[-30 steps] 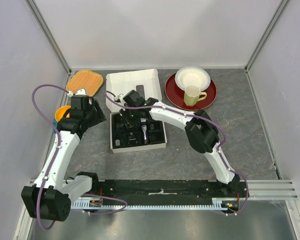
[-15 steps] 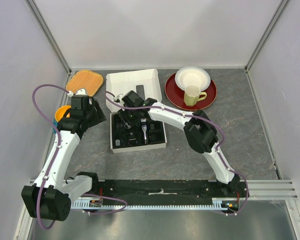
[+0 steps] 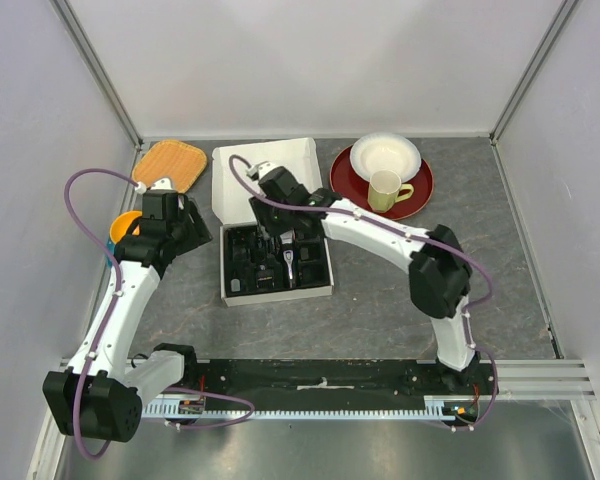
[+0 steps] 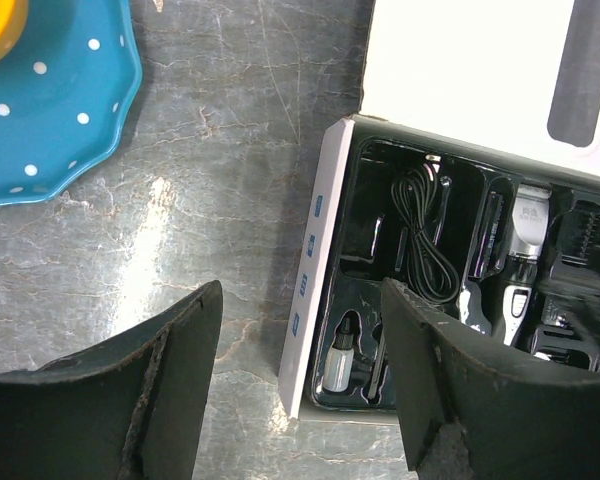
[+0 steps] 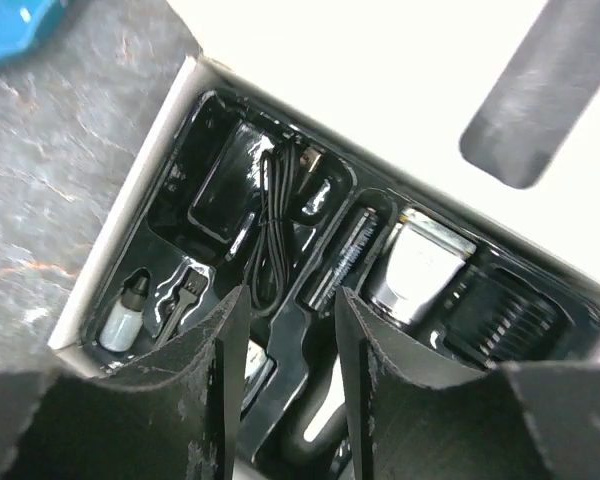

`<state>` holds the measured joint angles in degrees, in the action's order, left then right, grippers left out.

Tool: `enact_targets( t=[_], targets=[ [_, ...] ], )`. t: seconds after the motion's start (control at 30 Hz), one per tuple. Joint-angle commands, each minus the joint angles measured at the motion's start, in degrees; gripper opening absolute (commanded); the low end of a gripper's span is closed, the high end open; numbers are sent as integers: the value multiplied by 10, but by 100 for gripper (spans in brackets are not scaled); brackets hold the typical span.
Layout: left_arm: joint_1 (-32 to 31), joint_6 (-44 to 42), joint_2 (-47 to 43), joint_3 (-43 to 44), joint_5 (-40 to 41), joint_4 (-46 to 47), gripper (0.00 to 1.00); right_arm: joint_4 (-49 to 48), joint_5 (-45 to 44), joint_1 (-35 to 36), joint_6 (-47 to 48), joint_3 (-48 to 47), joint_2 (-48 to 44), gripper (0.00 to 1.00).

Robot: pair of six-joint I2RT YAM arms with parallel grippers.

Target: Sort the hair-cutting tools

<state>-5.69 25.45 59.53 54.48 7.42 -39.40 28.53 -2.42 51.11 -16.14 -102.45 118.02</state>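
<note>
The black and silver hair clipper (image 5: 415, 265) lies in the black moulded tray of the white box (image 3: 226, 275); it also shows in the left wrist view (image 4: 520, 260) and the top view (image 3: 292, 265). A black comb attachment (image 5: 505, 315) lies beside its head. The thin cleaning brush (image 5: 180, 295) sits in a slot by a small white bottle (image 5: 125, 310). My right gripper (image 5: 290, 300) is open and empty, hovering over the tray's back part (image 3: 285, 228). My left gripper (image 4: 300, 290) (image 3: 192, 232) is open and empty, just left of the box.
A coiled black cable (image 5: 270, 230) lies in the tray. The box lid (image 3: 265, 165) stands open behind. A wicker tray (image 3: 170, 165) is back left, a blue dotted plate (image 4: 50, 100) at left. A red plate (image 3: 355, 190) with a white bowl (image 3: 385, 155) and a cup (image 3: 385, 190) is back right.
My right arm has swung its elbow to the right and its gripper has drawn back towards the tray's far edge. The left arm has not moved.
</note>
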Motion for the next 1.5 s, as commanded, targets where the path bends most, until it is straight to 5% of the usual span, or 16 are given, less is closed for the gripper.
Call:
enact_targets(
  t=[0.0,0.23,0.5,0.67,0.9,1.13,1.47],
  targets=[
    [4,16,1,13,33,-14,72,-26,-101,-20,-75,44,-108,47],
    [12,34,9,35,44,-33,71,-12,-236,-64,-141,208,-257,47],
    [26,55,71,84,87,-28,71,-26,-205,-161,-185,340,-331,47],
    [96,49,135,131,74,-9,71,-74,-120,-226,-185,371,-326,47],
    [164,80,271,182,-37,49,64,-146,14,-263,-195,309,-242,38],
    [193,101,392,240,-113,93,38,-153,0,-263,-202,211,-131,22],
    [192,113,483,269,-197,149,26,-170,-2,-262,-116,110,-35,16]
  ],
)
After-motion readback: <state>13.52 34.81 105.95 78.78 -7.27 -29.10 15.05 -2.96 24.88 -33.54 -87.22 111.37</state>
